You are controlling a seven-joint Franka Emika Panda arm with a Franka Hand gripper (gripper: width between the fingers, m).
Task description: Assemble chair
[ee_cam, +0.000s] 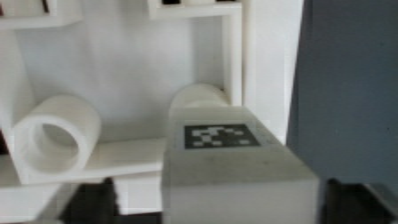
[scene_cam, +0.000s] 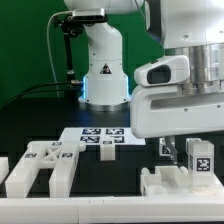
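The pincer (ee_cam: pixel 217 198) straddles a tagged chair post (ee_cam: pixel 222 150), one dark finger (ee_cam: pixel 89 203) on each side of it. In the wrist view a thin strip of gap seems to show between each finger and the post's flanks. I therefore read the jaws as open around the post and not clamped on it, though the blur makes this less than certain. In the exterior view the post (scene_cam: pixel 200 155) stands upright at the exterior view's right, near the front of the black bench (scene_cam: pixel 135 165). It sits just above a low blocky white chair part (scene_cam: pixel 165 185); whether it rests on that part or in it I cannot tell. A ladder-like chair frame (scene_cam: pixel 40 165) lies well apart at the exterior view's left, and the marker board (scene_cam: pixel 100 138) lies between them, further back. The wrist view also shows a hollow round boss (ee_cam: pixel 54 135) just beside the post, set against a white slab (ee_cam: pixel 125 70). The main risk, as I judge it, is an off-centre closure. If one finger meets the post before the other, it could push the post sideways or tip it against the boss. Smooth plastic flanks could also let the post twist or slide in the grip on a lift. A finger descending too low might catch the blocky part beneath and drag it along.
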